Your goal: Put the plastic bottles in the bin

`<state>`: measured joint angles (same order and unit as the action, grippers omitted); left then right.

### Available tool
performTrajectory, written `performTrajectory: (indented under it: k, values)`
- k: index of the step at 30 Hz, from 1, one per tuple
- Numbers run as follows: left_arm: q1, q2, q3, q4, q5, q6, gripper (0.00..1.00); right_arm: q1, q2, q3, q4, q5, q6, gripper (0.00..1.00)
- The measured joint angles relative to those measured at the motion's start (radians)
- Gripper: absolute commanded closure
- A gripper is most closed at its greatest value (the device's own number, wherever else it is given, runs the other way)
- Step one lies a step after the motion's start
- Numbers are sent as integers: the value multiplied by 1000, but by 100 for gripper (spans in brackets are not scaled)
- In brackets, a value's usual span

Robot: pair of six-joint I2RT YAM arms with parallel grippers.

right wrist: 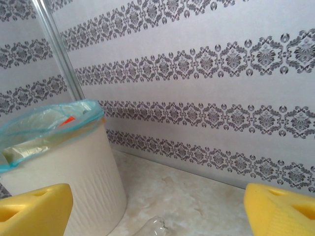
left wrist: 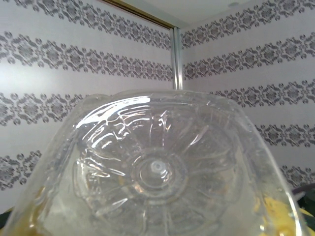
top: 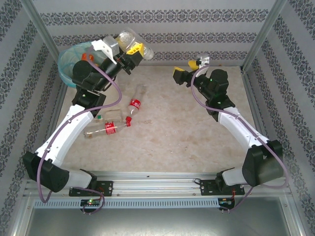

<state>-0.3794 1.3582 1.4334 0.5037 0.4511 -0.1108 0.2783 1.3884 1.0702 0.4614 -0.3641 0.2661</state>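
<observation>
My left gripper (top: 127,50) is raised at the back left and shut on a clear plastic bottle (top: 132,40), just right of the bin (top: 66,63). The bottle's ribbed base (left wrist: 157,172) fills the lower part of the left wrist view. The bin is round and cream-white (right wrist: 64,187), lined with a blue-green bag, and something orange lies inside. Three more plastic bottles, two with red labels, lie on the table: one (top: 135,102) in the middle, two (top: 106,129) (top: 112,117) beside the left arm. My right gripper (top: 188,69) hovers open at the back, its yellow fingers (right wrist: 34,209) wide apart with nothing between them.
Patterned walls and metal frame posts (top: 260,34) enclose the beige table (top: 177,128). In the right wrist view a clear bottle end (right wrist: 157,227) pokes in at the bottom edge, to the right of the bin. Both arm bases sit on the rail (top: 157,184) at the near edge.
</observation>
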Motion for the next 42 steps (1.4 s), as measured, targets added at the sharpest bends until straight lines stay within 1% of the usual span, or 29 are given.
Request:
performTrajectory:
  k: [2,5,9,11,15,18,21,26,31,36,42]
  values:
    - [0,0,43,-34,-32,13,100,7,-14,0,-14,9,17,11]
    - [2,0,149,-137,-106,57,100,21,-37,0,-40,17,36,11]
    - [21,8,317,-309,-238,130,100,47,-84,0,-88,28,46,11]
    - [60,24,401,-400,-304,151,100,61,-111,0,-108,35,46,11]
    - [203,86,530,-560,-415,164,100,84,-154,0,-145,36,46,11]
    - [287,158,571,-657,-488,189,100,100,-174,2,-167,37,46,11]
    - [335,241,582,-745,-531,217,100,119,-188,4,-191,39,47,11]
    - [399,384,594,-884,-544,238,100,159,-203,14,-228,40,47,12]
    - [460,503,629,-1011,-470,217,100,185,-212,14,-260,50,46,12]
    - [459,534,694,-1077,-402,200,100,191,-216,14,-279,65,46,12]
    - [459,553,703,-1152,-368,184,100,192,-216,14,-294,77,46,12]
